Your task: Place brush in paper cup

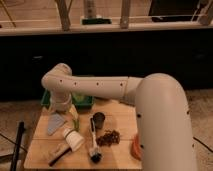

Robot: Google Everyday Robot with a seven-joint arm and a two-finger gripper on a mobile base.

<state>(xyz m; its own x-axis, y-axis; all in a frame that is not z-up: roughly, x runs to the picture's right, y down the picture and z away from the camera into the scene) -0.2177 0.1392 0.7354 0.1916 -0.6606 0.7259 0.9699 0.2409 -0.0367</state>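
Note:
The brush lies on the wooden table, its white handle pointing away and its dark bristle head near the front edge. A white paper cup lies on its side just left of it. A dark cup stands upright at the handle's far end. My gripper hangs below the white arm's wrist at the table's back left, left of the brush and apart from it.
A green tray sits at the back of the table behind the wrist. A grey folded piece lies at the left. A dark stick lies by the paper cup. Brown crumbs and an orange object are at the right.

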